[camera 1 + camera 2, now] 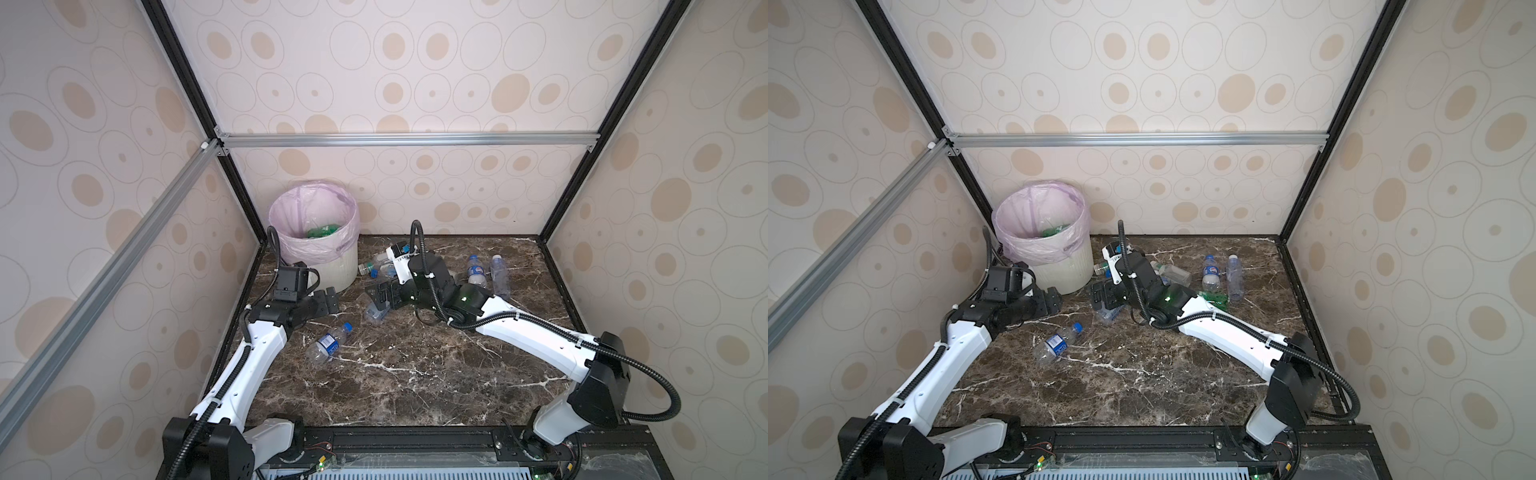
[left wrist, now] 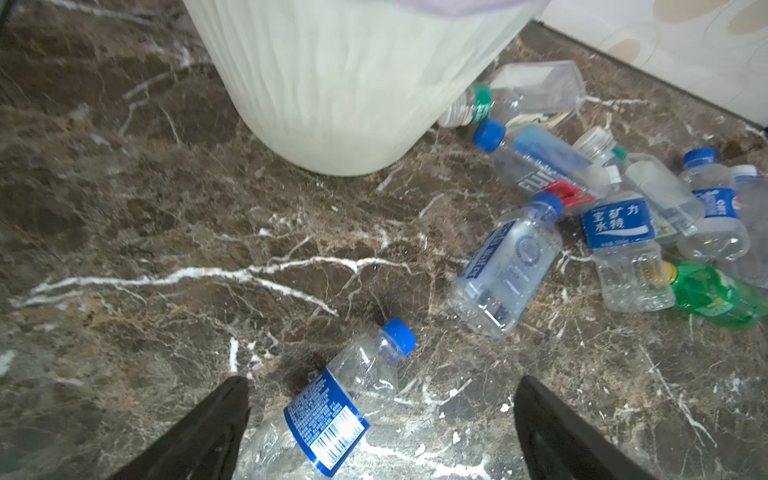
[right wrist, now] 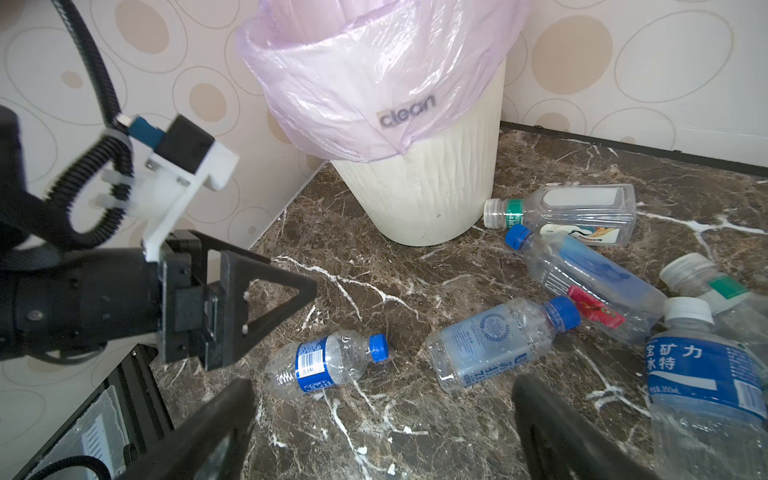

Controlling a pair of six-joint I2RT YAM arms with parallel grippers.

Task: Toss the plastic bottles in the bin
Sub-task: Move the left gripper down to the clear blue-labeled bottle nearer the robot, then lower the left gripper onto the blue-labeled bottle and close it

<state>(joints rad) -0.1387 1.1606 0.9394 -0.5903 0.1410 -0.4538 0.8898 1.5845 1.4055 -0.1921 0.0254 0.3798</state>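
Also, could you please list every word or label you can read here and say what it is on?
"clean": on the pink bag folded over the bin.
"宝矿力水特": on the blue label of the white-capped bottle.
"FIJI", as it seems: on the long blue-capped bottle.
Too small or blurred: the print by the barcode on the lone bottle, and all other labels.

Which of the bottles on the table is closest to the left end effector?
The lone blue-capped bottle with the barcode label, lying on its side just ahead of the left end effector; the other bottles cluster farther off beside the bin.
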